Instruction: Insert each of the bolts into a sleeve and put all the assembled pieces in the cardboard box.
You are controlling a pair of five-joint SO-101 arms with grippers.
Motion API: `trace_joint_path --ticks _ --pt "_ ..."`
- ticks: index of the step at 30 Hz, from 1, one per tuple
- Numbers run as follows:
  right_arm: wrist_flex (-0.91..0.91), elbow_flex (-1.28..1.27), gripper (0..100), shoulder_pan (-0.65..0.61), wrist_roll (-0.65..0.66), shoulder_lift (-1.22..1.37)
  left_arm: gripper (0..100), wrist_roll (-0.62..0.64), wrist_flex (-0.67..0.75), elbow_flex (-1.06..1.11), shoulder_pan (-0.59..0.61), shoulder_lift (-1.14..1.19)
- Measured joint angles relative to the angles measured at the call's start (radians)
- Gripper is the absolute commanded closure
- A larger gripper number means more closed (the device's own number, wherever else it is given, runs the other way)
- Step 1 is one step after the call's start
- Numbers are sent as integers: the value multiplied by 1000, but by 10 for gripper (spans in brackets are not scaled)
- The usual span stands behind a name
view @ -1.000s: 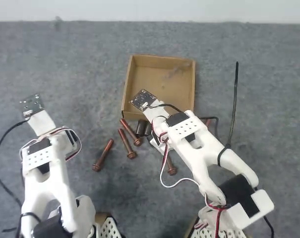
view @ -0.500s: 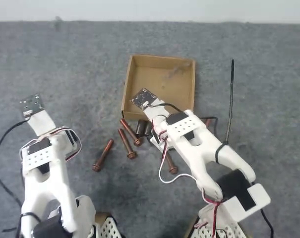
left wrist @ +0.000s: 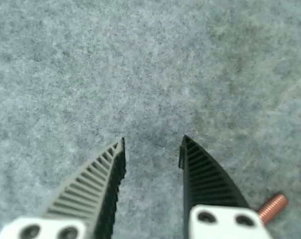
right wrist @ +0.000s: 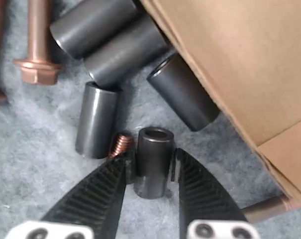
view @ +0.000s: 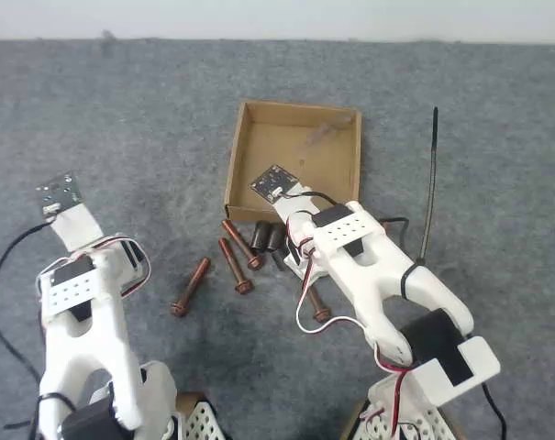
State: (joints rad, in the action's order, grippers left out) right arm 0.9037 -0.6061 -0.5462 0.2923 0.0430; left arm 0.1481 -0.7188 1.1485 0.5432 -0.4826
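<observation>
The open cardboard box (view: 295,156) sits on grey carpet at the middle back. In front of it lie several copper bolts (view: 233,266) and dark sleeves (view: 260,236). My right gripper (right wrist: 151,155) is down among them, just in front of the box's near wall (right wrist: 240,64). It is part open around an upright-looking dark sleeve (right wrist: 152,164), one finger on each side. A bolt's threaded tip (right wrist: 121,144) lies against that sleeve. Other sleeves (right wrist: 96,119) lie close by. My left gripper (left wrist: 152,147) hangs open over bare carpet at the left, with a bolt tip (left wrist: 272,206) beside it.
A black cable tie (view: 429,197) stands up to the right of the box. One bolt (view: 191,286) lies apart toward the left arm, another (view: 316,302) under the right arm. A pale wall runs along the back edge.
The right arm's wrist has shifted slightly to the right, toward the box. The left arm has not moved.
</observation>
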Motion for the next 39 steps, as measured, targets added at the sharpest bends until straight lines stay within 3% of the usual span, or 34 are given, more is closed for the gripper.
trace_joint_path --ticks 8,18,28,35,39 --pt "5 0 991 2 69 6 835 0 0 0 0 0" --pt "28 2 992 21 78 -5 836 0 0 0 0 0" --pt "92 -71 992 164 -127 -175 836 0 0 0 0 0" --pt "58 -216 992 216 -181 -328 839 0 0 0 0 0" --pt "29 -267 992 233 -184 -381 907 5 -26 0 -3 0"
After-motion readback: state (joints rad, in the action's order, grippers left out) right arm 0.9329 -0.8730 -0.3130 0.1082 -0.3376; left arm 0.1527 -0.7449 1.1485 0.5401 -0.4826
